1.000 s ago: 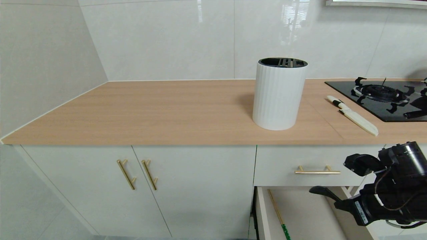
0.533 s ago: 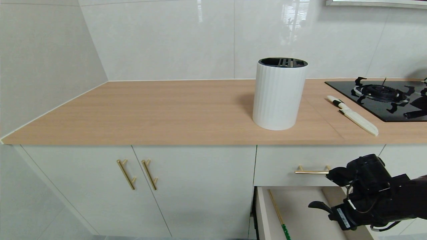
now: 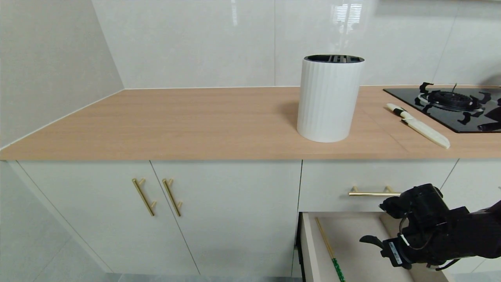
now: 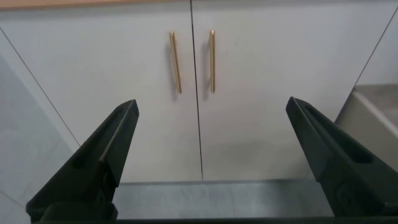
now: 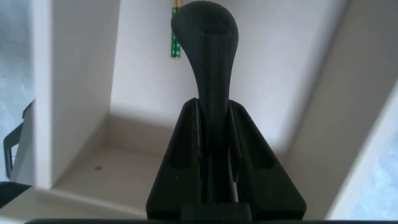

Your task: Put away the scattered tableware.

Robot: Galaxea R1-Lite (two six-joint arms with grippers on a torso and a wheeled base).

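A cream-bladed knife (image 3: 419,126) lies on the wooden counter (image 3: 176,121) to the right of a white ribbed holder (image 3: 330,98) with a black slotted top. Below the counter a drawer (image 3: 304,243) stands pulled out, and a chopstick with a green end (image 3: 328,250) lies along its left side. My right gripper (image 3: 368,239) hangs low over the drawer's right part, shut on a black object; the right wrist view has the gripper (image 5: 204,25) above the drawer floor, near the chopstick's green end (image 5: 175,43). My left gripper (image 4: 211,109) is open and empty in front of the cabinet doors.
A black gas hob (image 3: 450,105) sits at the counter's right end, behind the knife. The closed drawer above the open one has a gold handle (image 3: 372,192). Two cabinet doors carry gold handles (image 3: 156,196), the same handles (image 4: 193,61) facing my left gripper.
My right gripper has dropped down and to the left, over the open drawer. The head camera has since shifted, so the whole picture moved; counter items stay put.
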